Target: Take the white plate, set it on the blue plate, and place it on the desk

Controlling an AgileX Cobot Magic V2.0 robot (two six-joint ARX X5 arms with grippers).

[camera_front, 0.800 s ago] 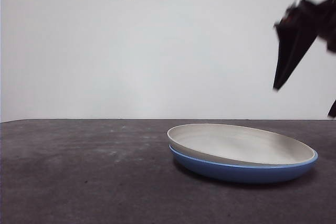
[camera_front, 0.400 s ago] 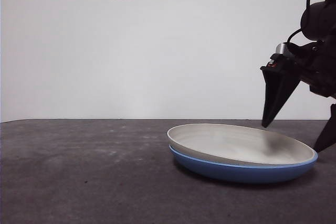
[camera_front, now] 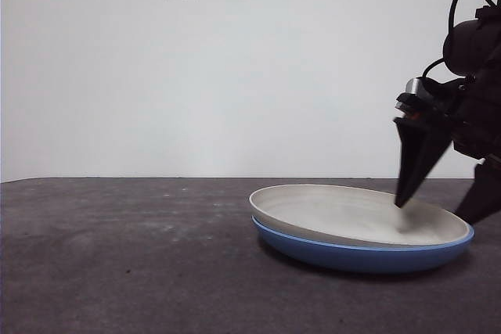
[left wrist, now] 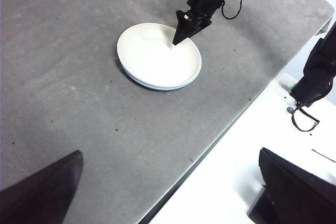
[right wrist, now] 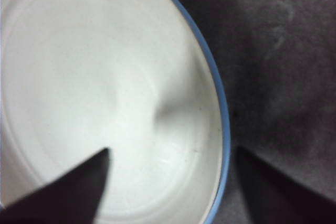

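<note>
Near desk's [left wrist: 68,77] far edge, white plate [camera_front: 352,215] sits nested in blue plate [camera_front: 368,256], tilted a bit, its rim riding higher on one side.

Right gripper [camera_front: 442,210] straddles the stack's rim w/ jaws spread wide, holding nothing: one jaw over white plate's inside, other outside over desk. Left gripper [left wrist: 168,192] waits high near desk's near edge, jaws wide apart, empty.

Step in hand, prob: grab both plates' rims to lift the stack together. To do well: drop inner jaw to plate floor, bring outer jaw down outside blue rim so both rims get pinched, close firm, lift straight up; plate is matte but shallow, could slip or leave blue one behind.

Vs 1.0 s ago: right gripper was high near the top corner in front view, now down at the rim, inner jaw tip inside plate. Plates unmoved.
</note>
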